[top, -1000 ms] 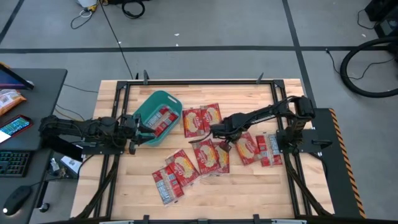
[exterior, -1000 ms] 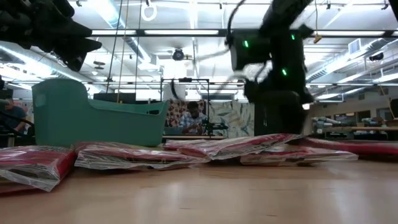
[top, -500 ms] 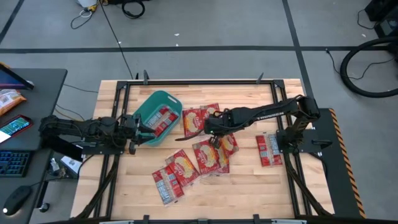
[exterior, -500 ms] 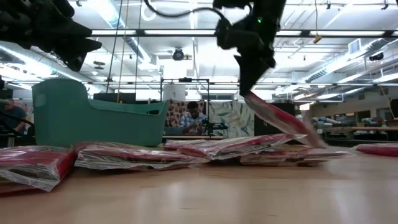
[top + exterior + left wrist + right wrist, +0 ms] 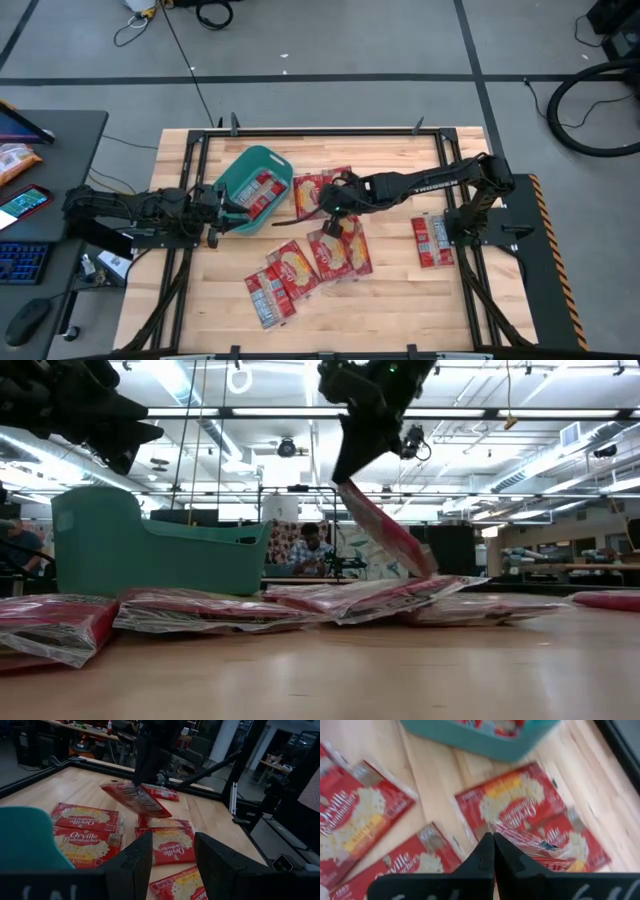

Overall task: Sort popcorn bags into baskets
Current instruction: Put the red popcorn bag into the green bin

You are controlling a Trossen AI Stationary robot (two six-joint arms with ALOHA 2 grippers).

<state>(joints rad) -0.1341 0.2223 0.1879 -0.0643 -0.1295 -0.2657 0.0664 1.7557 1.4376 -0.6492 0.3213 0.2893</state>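
My right gripper [image 5: 334, 205] reaches to table centre, fingers pinched on a popcorn bag [image 5: 385, 530]; my left gripper [image 5: 243, 212] waits half-open at the tub.

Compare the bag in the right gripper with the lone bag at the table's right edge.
The held bag hangs tilted in the air, pinched by one edge in the shut right gripper; the lone bag lies flat on the table. The held bag is over the middle pile, near the basket; the lone bag sits far from the basket, by the right arm's base. Both are flat red packets.
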